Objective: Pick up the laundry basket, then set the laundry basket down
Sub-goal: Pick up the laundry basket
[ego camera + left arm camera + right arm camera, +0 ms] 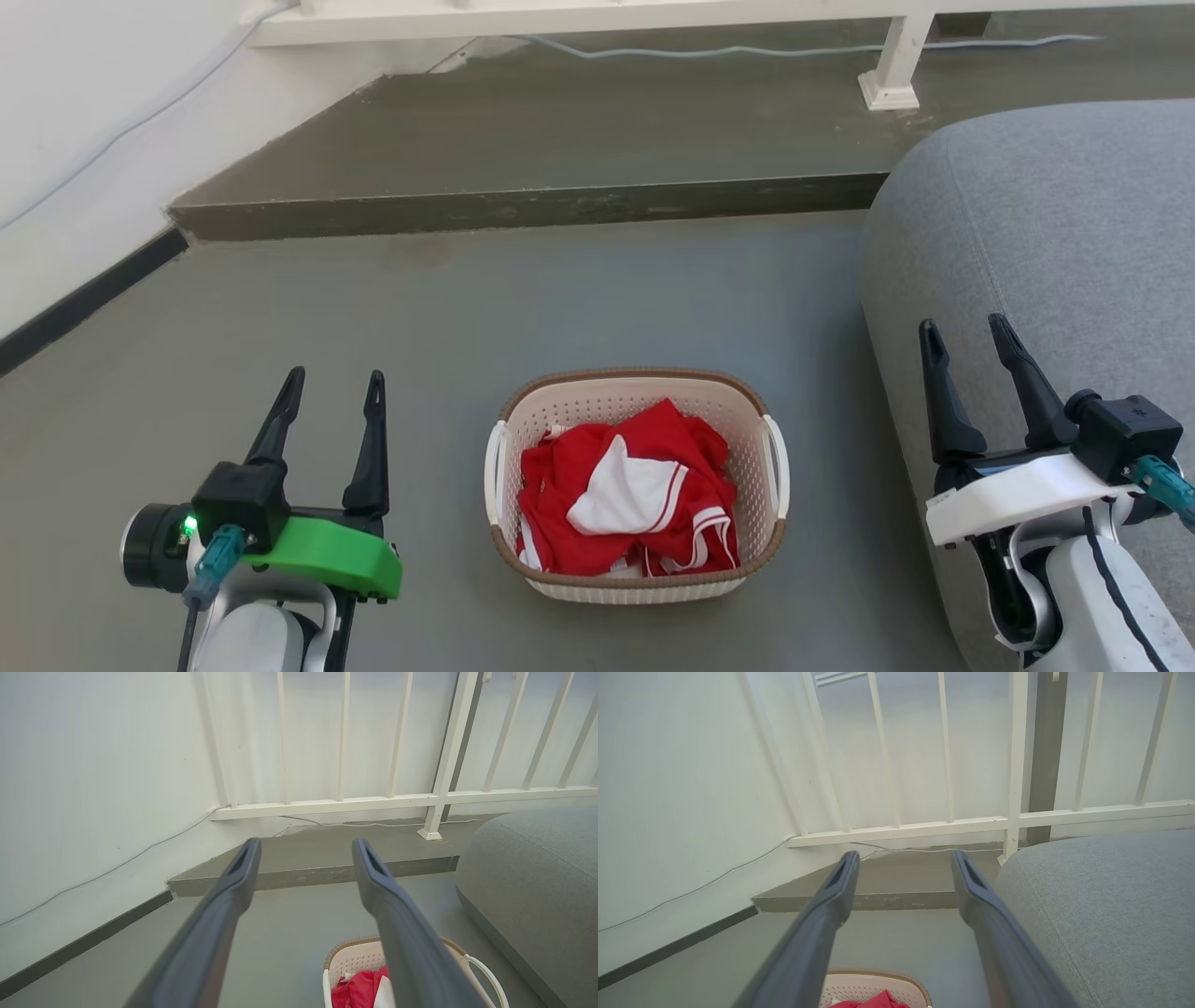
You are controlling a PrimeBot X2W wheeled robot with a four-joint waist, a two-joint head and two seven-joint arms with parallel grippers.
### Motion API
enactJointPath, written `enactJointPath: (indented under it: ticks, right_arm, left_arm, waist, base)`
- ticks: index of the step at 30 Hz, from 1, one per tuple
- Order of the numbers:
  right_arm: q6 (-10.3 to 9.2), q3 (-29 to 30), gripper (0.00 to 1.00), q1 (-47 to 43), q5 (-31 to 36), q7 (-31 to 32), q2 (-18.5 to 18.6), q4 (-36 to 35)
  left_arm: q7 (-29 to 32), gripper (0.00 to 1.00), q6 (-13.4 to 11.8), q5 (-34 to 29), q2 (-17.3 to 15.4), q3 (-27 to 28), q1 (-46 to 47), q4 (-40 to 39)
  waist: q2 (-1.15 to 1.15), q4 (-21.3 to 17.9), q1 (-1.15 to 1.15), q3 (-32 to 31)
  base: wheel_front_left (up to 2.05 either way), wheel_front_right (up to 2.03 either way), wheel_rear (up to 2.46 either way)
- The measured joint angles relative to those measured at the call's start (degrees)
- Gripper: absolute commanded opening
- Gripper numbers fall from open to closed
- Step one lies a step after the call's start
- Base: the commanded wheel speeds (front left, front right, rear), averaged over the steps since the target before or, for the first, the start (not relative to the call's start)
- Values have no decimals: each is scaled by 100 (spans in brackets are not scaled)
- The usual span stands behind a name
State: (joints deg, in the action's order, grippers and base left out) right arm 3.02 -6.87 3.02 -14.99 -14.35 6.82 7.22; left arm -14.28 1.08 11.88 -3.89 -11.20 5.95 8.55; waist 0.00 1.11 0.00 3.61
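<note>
Laundry basket [635, 586] on floor [467, 308] between my hands, red clothes [686, 443] inside. Left hand [336, 375] and right hand [963, 324] both spread apart, empty. I judge basket light, stiff (thin plastic); best grip at white side handles [780, 467].

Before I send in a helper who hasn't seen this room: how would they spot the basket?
Find the big grey cushion at the head view's right. The basket sits on the floor just left of it, not touching. Cream and perforated, it stands out from the grey by its brown rim, white handles and red-and-white clothes inside.
</note>
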Motion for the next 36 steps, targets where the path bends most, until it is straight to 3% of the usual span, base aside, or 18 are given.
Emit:
enactJointPath:
  ticks: [16, 36]
  right_arm:
    - [59, 101, 100, 134, 2, 0, -102, 88]
    - [147, 148, 100, 1224, 43, -24, -159, 547]
  left_arm:
    - [-15, 100, 101, 3, 82, 75, 264, -43]
    - [-16, 100, 253, 103, 111, 194, 1299, 312]
  waist:
    - [0, -97, 0, 643]
    - [0, -256, 1, 2174]
  base:
    - [0, 0, 0]
    - [0, 0, 0]
